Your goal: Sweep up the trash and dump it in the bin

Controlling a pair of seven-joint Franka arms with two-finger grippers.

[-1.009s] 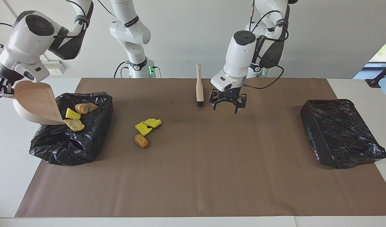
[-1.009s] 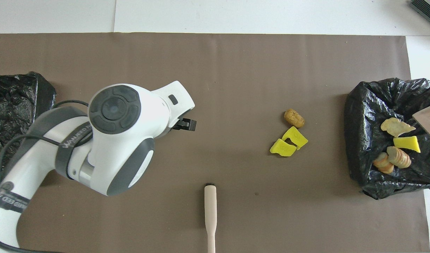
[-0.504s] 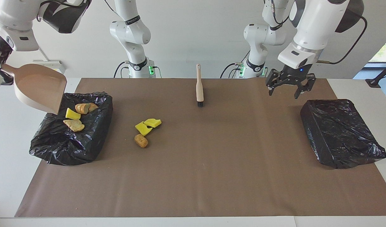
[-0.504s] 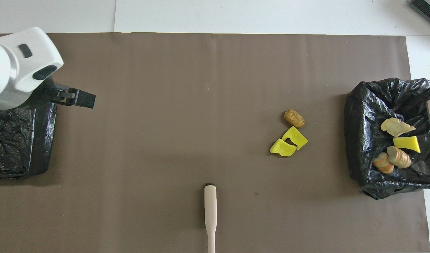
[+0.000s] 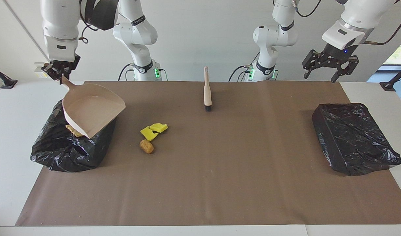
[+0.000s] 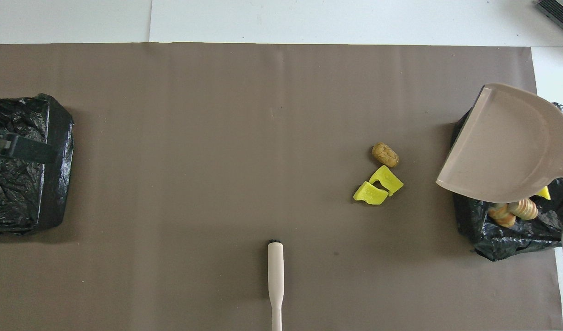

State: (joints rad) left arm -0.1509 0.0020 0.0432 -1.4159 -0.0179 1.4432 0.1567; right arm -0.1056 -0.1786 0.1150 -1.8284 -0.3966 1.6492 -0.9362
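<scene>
Two yellow foam wedges (image 5: 153, 129) (image 6: 378, 186) and a brown nugget (image 5: 146, 146) (image 6: 385, 154) lie on the brown mat beside the black-bagged bin (image 5: 66, 154) (image 6: 502, 239) at the right arm's end. Tan chunks (image 6: 512, 211) and a yellow bit (image 6: 543, 193) lie in that bin. My right gripper (image 5: 60, 74) is shut on the handle of the pale pink dustpan (image 5: 92, 109) (image 6: 507, 142), which hangs empty and tilted over the bin. My left gripper (image 5: 330, 65) is open and empty, high over the table's edge at the left arm's end.
The beige-handled brush (image 5: 207, 93) (image 6: 275, 280) lies on the mat near the robots, bristles pointing away from them. A second black-bagged bin (image 5: 354, 137) (image 6: 19, 197) stands at the left arm's end. The mat lies on a white table (image 5: 10, 108).
My right arm swung the dustpan from the outer edge of the bin to over it, mouth toward the loose trash. My left gripper rose from beside the brush to the left arm's end.
</scene>
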